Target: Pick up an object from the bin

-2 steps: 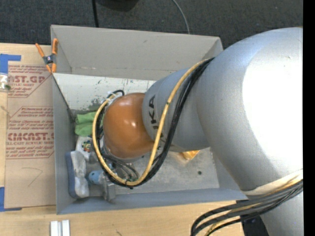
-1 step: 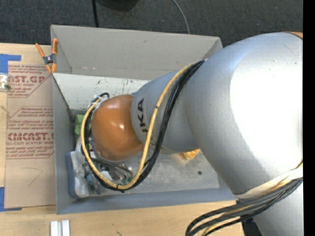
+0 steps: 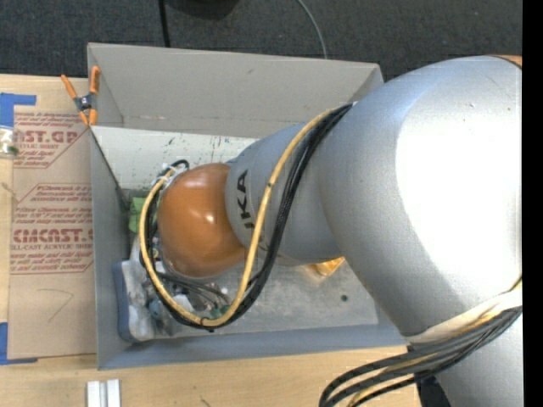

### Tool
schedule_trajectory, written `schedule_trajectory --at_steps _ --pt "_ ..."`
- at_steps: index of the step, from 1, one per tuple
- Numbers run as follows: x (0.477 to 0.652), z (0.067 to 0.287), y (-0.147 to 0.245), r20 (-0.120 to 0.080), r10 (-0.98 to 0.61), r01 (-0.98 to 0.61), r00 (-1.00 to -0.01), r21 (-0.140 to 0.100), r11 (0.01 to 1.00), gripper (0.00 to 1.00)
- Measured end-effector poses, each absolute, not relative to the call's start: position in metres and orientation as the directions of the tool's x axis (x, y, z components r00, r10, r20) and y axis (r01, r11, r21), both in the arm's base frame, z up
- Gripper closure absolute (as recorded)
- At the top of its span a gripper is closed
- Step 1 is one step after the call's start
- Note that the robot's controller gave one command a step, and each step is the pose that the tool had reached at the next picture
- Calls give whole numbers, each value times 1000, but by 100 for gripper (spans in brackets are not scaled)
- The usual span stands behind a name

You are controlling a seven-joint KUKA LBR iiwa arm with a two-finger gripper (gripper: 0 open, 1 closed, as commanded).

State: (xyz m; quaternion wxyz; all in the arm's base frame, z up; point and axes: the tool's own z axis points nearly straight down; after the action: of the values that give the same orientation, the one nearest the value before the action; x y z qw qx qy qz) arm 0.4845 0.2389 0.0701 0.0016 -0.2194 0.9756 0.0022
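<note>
- The arm is deep in the bin, coming in from 3 o'clock, with its wrist low over the floor on the 8 o'clock side.
- The orange cover and a loop of cables sit right on top of the working end. Just below them is the dark hardware of the gripper, close to the bin's 8 o'clock corner.
- Released, clenched or grasping something? I cannot tell, because the cover and cables hide it.
- Nearest candidates: a green piece lies against the 9 o'clock wall, just beside the cover. A pale, clear-looking piece sits in the 8 o'clock corner, right next to the gripper.
- Which of those two is the target, I can't say. Nothing is visibly held.
- Over at 4 o'clock an amber piece peeks out from under the arm, well apart from the gripper and so an unlikely target.
- Progress call: the reach into the bin looks done and the tool is down among the things. The pick itself is not confirmed.
- My read on what's left is to secure one thing, raise it off the floor, and carry it up above the rim.
- One risk is that corner, which is tight against two walls.
</note>
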Motion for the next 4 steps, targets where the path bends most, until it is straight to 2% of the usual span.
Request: schedule_trajectory --at_steps 1,2,3,4 --pt "485 186 244 -6 -472 -472 -882 5 882 100" --pt "485 186 244 -6 -471 -471 -882 5 882 100" --pt "492 176 241 -7 -476 -476 -880 6 880 100" --pt "488 168 244 -8 -450 -450 -893 7 893 100"
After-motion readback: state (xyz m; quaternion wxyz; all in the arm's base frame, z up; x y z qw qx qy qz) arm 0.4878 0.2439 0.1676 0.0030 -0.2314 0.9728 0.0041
